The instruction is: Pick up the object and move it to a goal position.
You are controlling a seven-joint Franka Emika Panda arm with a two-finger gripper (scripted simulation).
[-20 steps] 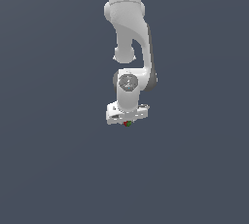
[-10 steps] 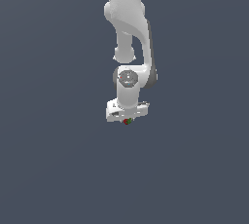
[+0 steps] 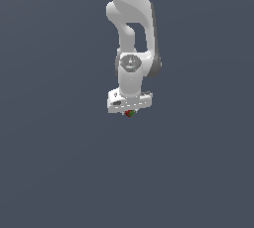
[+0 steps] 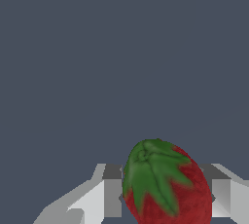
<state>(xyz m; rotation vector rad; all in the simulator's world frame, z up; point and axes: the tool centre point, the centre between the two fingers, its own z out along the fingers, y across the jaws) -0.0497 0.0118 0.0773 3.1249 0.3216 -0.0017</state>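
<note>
A flat, uniform dark blue-grey backdrop (image 3: 54, 162) is filling both views from edge to edge, evenly lit, showing no seams, no furniture and no distinction between wall and floor anywhere.

This is a bare simulated scene, not a real room. In the exterior view a flat, even slate-grey backdrop (image 3: 49, 172) surrounds the white arm (image 3: 131, 33) on all sides, untextured, with no visible edge or horizon. The wrist view shows the same grey beyond the fingers (image 4: 113, 196), crossed only by one faint line. The arm's surfaces are smooth and evenly shaded, as in a simulator's render.
</note>
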